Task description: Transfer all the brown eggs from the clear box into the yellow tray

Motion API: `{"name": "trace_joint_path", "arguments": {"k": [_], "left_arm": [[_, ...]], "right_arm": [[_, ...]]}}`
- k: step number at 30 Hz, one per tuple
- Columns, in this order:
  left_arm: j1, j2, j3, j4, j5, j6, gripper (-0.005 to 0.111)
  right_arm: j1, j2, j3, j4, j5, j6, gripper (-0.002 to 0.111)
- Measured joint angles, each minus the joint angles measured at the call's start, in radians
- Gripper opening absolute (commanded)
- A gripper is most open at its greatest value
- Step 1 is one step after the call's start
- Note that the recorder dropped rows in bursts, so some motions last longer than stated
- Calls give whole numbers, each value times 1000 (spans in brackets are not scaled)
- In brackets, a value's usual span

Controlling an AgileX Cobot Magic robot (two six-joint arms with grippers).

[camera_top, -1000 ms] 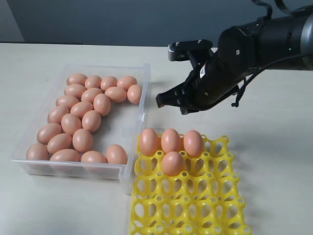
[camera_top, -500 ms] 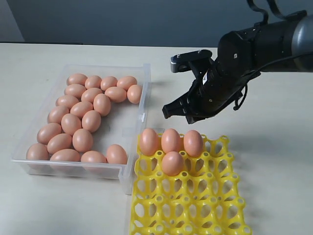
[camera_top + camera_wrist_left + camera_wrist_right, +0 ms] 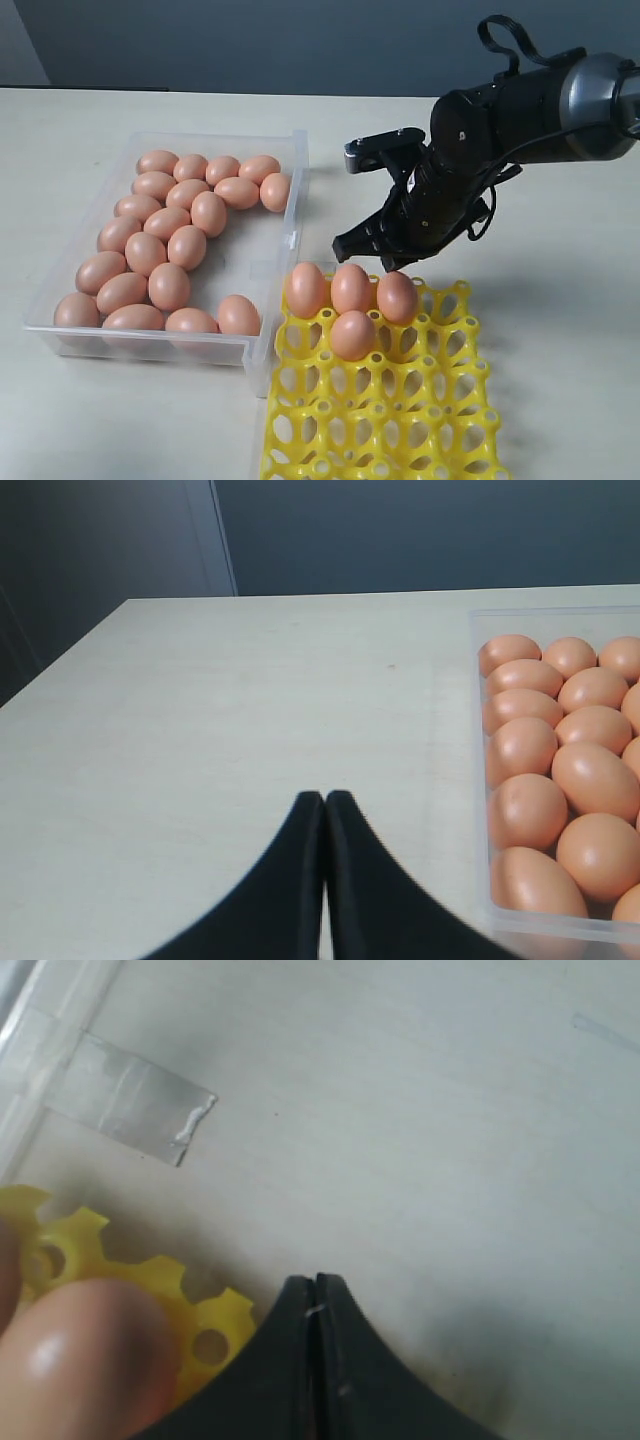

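Note:
Several brown eggs (image 3: pixel 166 226) lie in the clear box (image 3: pixel 298 190) on the left. The yellow tray (image 3: pixel 400 420) in front holds three eggs in its back row (image 3: pixel 350 287) and one (image 3: pixel 352 333) in the second row. My right gripper (image 3: pixel 343 246) is shut and empty, low behind the tray's back row. In the right wrist view its tips (image 3: pixel 315 1282) sit over bare table beside the tray's edge (image 3: pixel 222 1325) and an egg (image 3: pixel 80 1360). My left gripper (image 3: pixel 325 798) is shut and empty over bare table, beside the box's eggs (image 3: pixel 585 780). It is outside the exterior view.
The box's small clear tab (image 3: pixel 130 1108) lies on the table near the tray's back corner. Pale tabletop (image 3: pixel 560 300) stretches to the right of the tray, and a dark wall stands behind the table.
The right arm has dropped down and slightly right, bringing its shut gripper from above the table to just behind the tray's back row of eggs. The eggs in the tray have shifted slightly with it; those in the box have not moved.

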Motion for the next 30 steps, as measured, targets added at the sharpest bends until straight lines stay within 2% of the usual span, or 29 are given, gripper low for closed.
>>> {"name": "trace_joint_path", "arguments": {"k": [30], "left_arm": [[0,0,0,0,0,0,0]], "right_arm": [[0,-72,0,6,62,-14,0]]}}
